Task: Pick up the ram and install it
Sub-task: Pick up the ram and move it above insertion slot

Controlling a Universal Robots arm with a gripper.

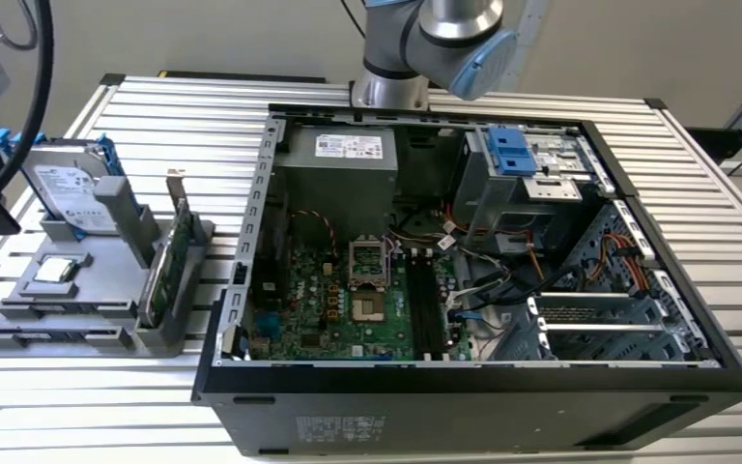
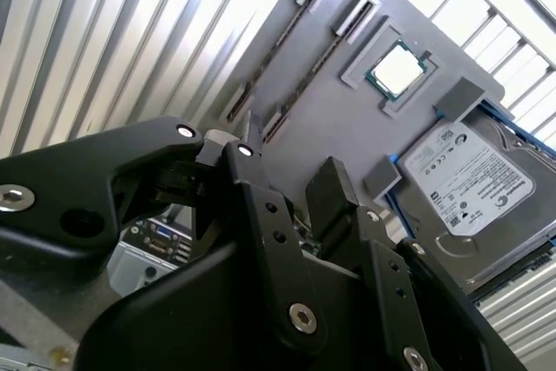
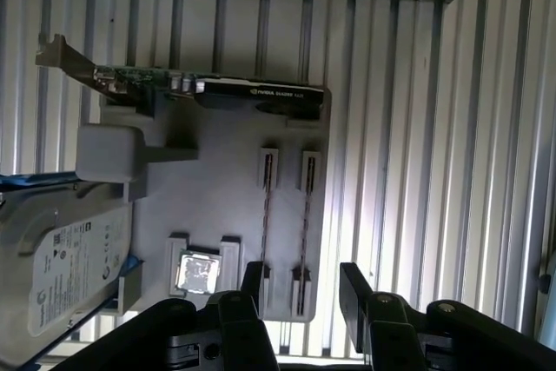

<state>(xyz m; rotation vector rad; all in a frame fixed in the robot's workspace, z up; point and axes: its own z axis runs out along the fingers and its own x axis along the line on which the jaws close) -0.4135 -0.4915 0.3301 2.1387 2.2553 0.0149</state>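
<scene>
Table (image 1: 680,174): silver, ribbed in parallel slats. Parts holder (image 3: 226,171): plain mid-grey. Hard drive (image 3: 69,258): silver with a white label and blue rails. Processor (image 2: 398,69): silver lid, green border. Computer case (image 1: 474,411): black shell. Motherboard (image 1: 332,300): green. Drive bracket (image 1: 506,150): blue. Arm (image 1: 455,29): silver with a pale blue cap. Gripper (image 3: 302,275): matte black with silver screw heads.

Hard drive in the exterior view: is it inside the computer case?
No, the hard drive stands in the gray holder outside the case.

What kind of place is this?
Probably a robot lab's workbench for putting computers together. A robot arm stands by an open computer case on a metal slat table, and a hard drive sits in a gray holder beside the case.
</scene>
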